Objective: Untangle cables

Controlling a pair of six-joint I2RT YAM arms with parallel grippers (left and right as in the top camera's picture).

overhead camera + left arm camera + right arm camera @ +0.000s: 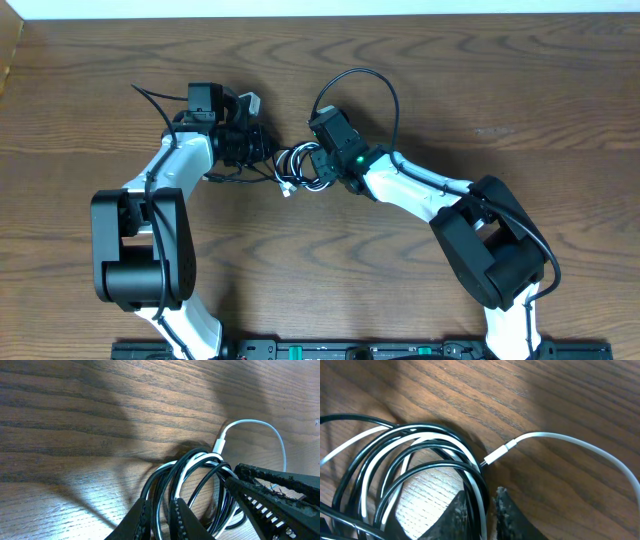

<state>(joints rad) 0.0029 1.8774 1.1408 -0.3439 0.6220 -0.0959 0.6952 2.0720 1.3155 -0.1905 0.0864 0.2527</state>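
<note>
The cables lie in a knotted coil of black and white cords on the wooden table, between my two grippers. My left gripper comes in from the left; in the left wrist view it is shut on black and white strands of the coil. From the right, my right gripper reaches the same coil. In the right wrist view its jaws pinch a white and a black strand of the loops. A white plug end lies loose on the wood. The right gripper's fingers show beside the coil.
A thick black arm wire arcs above the right wrist, and another trails from the left wrist. Both arm bases stand near the front edge. The table's back edge runs along the top.
</note>
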